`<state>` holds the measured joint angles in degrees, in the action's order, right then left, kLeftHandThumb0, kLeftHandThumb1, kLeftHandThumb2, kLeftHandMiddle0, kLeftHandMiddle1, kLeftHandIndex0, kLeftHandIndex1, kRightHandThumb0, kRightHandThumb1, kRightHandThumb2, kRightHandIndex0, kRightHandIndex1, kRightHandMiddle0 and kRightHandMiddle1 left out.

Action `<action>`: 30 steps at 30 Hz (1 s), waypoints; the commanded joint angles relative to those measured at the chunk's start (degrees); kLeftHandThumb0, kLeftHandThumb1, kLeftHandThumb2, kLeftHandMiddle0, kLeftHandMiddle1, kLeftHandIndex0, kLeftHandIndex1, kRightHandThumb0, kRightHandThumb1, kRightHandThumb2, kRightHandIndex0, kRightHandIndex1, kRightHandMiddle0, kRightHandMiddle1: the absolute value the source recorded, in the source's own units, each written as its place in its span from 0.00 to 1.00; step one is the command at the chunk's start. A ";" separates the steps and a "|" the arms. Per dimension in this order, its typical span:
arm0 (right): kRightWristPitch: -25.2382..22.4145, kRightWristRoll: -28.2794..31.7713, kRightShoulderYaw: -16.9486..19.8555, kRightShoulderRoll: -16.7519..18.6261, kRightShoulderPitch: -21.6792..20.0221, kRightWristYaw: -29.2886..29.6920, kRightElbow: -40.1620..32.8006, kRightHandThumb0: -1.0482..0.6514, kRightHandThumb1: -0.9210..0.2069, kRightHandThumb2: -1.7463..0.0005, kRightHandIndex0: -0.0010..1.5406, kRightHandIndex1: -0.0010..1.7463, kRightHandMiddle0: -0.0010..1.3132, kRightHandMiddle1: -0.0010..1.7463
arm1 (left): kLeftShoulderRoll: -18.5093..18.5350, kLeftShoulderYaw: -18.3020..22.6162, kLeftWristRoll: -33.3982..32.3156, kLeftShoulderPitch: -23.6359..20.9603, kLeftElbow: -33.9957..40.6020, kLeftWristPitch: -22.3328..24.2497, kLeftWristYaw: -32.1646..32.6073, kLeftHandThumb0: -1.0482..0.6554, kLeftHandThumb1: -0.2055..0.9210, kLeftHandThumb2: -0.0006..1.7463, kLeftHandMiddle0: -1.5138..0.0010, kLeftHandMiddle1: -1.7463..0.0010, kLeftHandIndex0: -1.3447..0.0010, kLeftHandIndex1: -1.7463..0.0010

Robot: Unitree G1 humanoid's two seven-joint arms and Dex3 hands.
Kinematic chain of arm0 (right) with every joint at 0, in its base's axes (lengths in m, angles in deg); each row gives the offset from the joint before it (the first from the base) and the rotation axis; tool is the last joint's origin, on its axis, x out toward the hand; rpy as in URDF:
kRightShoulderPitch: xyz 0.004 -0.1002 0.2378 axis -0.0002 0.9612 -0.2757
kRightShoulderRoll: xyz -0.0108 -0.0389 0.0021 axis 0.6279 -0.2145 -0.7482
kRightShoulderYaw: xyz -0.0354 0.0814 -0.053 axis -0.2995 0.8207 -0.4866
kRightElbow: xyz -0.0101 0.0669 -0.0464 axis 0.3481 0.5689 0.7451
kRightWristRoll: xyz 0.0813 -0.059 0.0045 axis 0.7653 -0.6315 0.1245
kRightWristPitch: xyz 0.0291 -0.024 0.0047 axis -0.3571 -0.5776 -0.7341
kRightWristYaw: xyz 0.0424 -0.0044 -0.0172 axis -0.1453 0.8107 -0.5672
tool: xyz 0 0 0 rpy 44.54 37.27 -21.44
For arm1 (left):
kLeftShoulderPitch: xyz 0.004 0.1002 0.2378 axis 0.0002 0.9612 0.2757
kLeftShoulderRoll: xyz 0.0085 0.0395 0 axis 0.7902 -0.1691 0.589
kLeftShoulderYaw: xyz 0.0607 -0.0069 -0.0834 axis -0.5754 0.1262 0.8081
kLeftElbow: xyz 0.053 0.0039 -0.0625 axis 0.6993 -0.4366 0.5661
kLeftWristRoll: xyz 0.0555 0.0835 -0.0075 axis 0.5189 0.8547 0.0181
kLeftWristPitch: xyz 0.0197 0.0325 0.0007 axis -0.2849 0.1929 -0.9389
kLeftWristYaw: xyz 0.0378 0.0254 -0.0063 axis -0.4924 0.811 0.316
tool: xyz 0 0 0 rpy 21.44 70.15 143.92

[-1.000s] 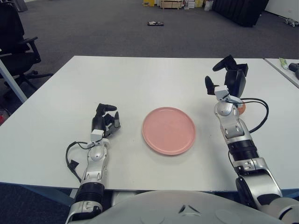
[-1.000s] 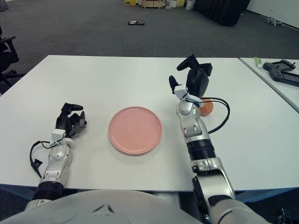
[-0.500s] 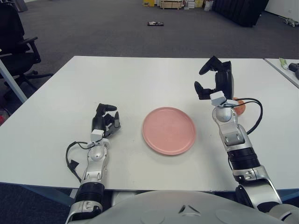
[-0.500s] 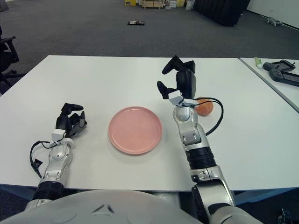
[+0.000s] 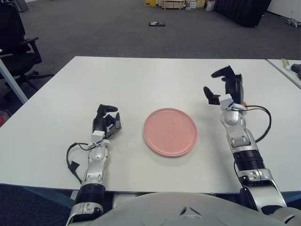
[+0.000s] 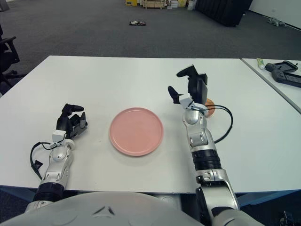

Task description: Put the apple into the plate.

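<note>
While the right hand (image 6: 190, 87) hangs above the white table (image 6: 141, 75) with its dark fingers (image 6: 186, 71) partly spread and nothing between them, the apple (image 6: 209, 106) lies on the tabletop just behind it, mostly hidden by the wrist so that only an orange-red sliver shows on the hand's right side. Whether the hand touches the fruit cannot be told from either eye. A black cable (image 6: 227, 126) loops out from the right forearm over the table. The pink plate (image 6: 136, 131) sits near the table's middle, to the left of the right arm and apart from the apple, with nothing on it. Further left, the left hand (image 5: 106, 123) rests on the table about level with the plate, well apart from it, its fingers curled loosely and holding nothing.
</note>
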<state>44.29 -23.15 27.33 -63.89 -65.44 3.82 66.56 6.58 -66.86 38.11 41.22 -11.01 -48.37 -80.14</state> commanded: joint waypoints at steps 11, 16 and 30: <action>-4.06 -0.27 3.04 0.98 -3.01 10.04 14.85 0.04 0.22 0.76 0.00 0.00 0.00 0.01 | -0.15 0.06 -0.27 0.67 -2.41 1.34 -0.37 0.38 0.74 0.53 0.47 0.00 0.72 0.00; -4.34 1.40 4.63 1.61 -4.46 12.46 19.85 0.01 0.18 0.83 0.00 0.00 0.00 0.00 | -0.03 -0.02 0.03 0.75 -1.95 1.66 -0.24 0.38 0.74 0.53 0.46 0.00 0.72 0.00; -2.08 2.68 5.72 1.36 -6.51 17.84 29.52 0.01 0.16 0.87 0.00 0.00 0.00 0.00 | 0.02 -0.10 0.02 1.09 -0.99 2.51 -0.35 0.38 0.74 0.53 0.46 0.00 0.72 0.00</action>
<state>41.58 -21.73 32.34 -62.66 -70.44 20.21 93.93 6.64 -66.90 38.11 41.16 -10.71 -47.62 -80.14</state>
